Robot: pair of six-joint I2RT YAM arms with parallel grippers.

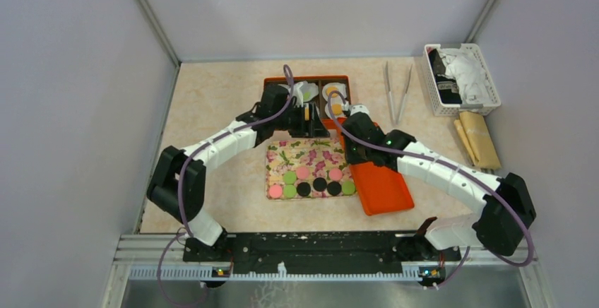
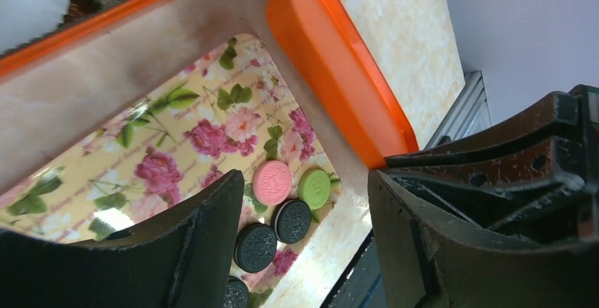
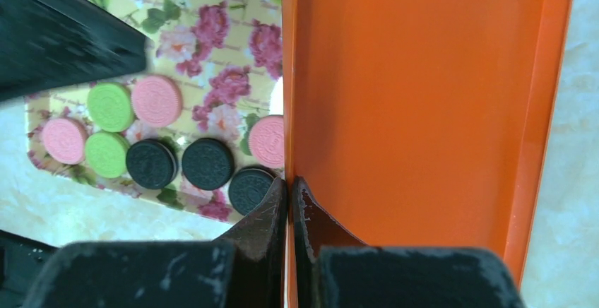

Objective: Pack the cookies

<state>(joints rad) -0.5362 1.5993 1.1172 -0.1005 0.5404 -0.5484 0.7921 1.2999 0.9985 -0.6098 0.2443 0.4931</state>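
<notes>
Black fingers of the right gripper (image 3: 289,189) are pressed together on the left rim of the flat orange plastic tray (image 3: 424,110), which lies just right of the rectangular floral tray (image 1: 304,154). Small round cookies (image 1: 311,183) in pink, green and black lie in two rows on the near part of this floral tray. The left gripper (image 2: 305,181) hangs near its far edge with the jaws wide apart, holding nothing.

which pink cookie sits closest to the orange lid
The pink cookie right beside the edge of the orange lid; the other two pink ones lie farther left on the floral tray.
</notes>
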